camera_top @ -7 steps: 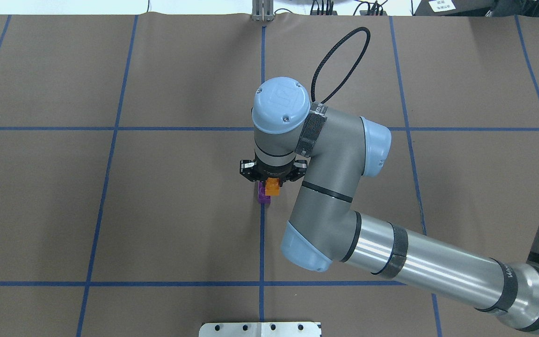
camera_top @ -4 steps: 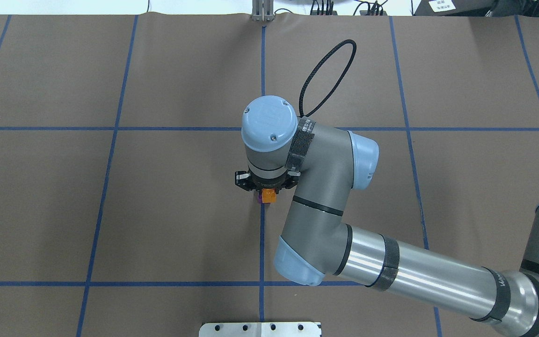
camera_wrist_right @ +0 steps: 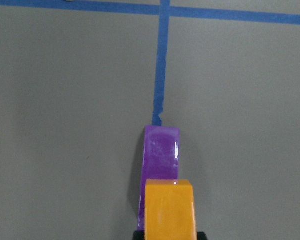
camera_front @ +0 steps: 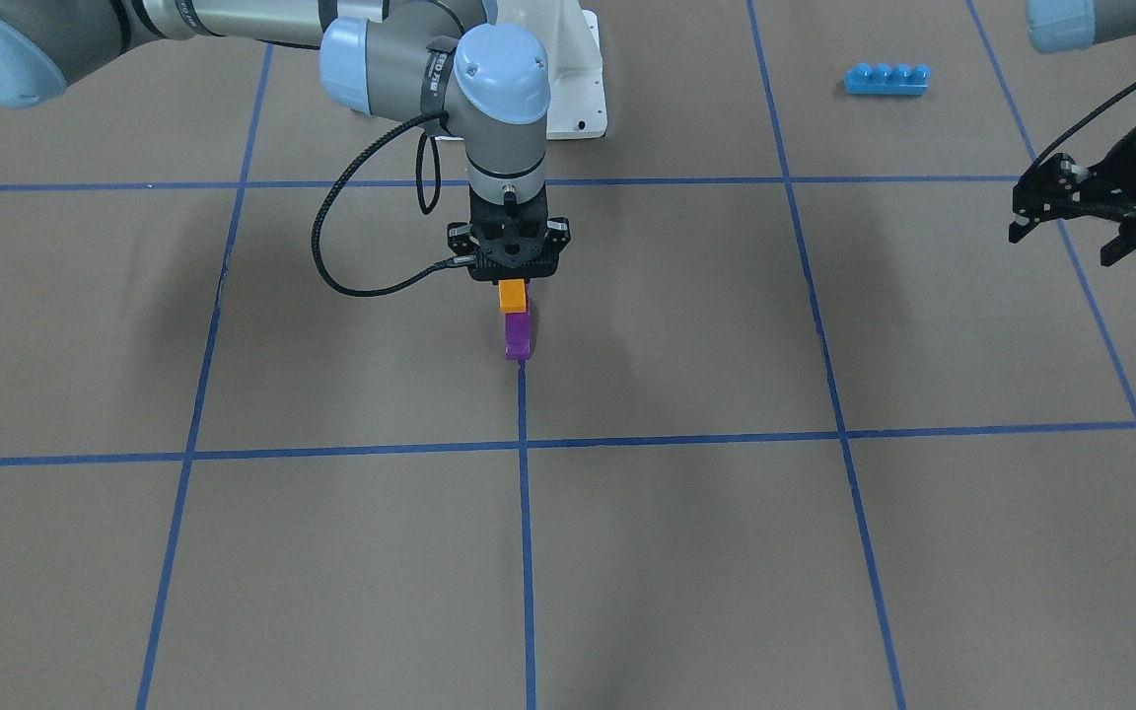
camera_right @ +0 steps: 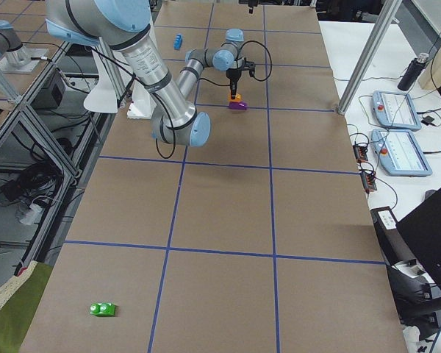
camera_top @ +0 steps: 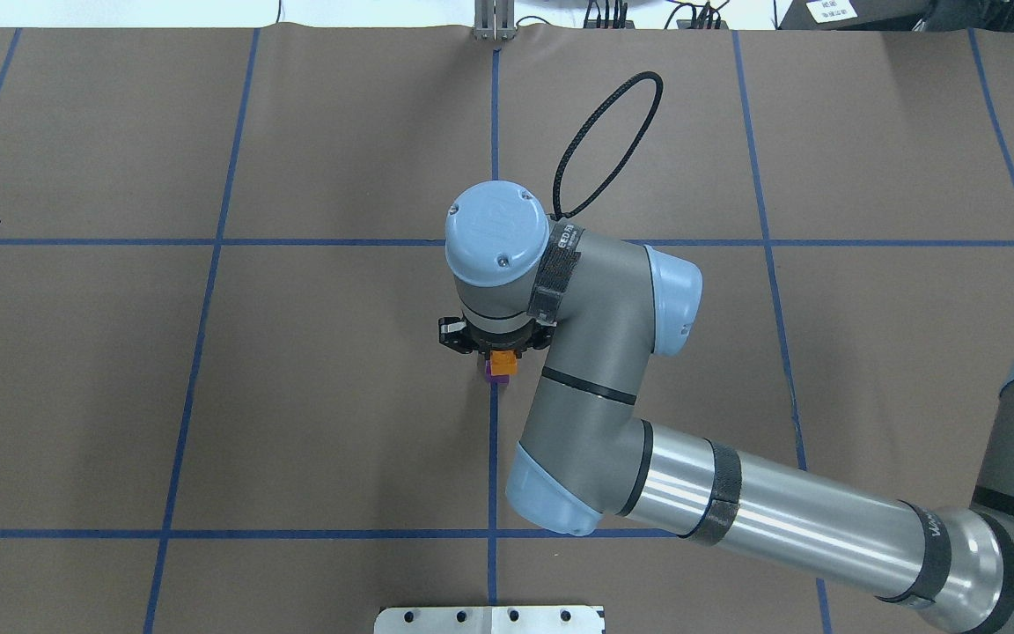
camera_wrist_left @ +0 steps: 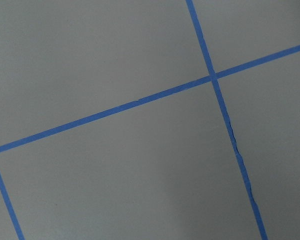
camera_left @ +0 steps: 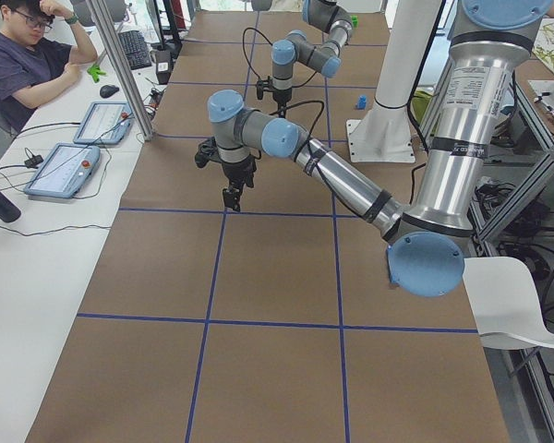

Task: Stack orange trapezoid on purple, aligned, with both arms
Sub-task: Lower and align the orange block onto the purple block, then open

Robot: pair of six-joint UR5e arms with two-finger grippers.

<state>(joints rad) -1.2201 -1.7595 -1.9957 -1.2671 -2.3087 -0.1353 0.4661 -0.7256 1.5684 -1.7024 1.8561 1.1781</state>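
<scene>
Exterior front-facing: right gripper (camera_front: 512, 288) holds orange trapezoid (camera_front: 513, 297) over purple (camera_front: 518, 335), edges offset

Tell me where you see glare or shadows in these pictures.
Right wrist view: small white glints on the purple block and the orange trapezoid. Front-facing view: soft, diffuse shadows on the brown table. Left wrist view: even light, no glare.

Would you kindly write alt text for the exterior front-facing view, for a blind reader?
The right gripper holds a small glossy orange plastic block at the top of a dark purple plastic block standing on the brown table. The left gripper hangs open at the view's right edge.
</scene>
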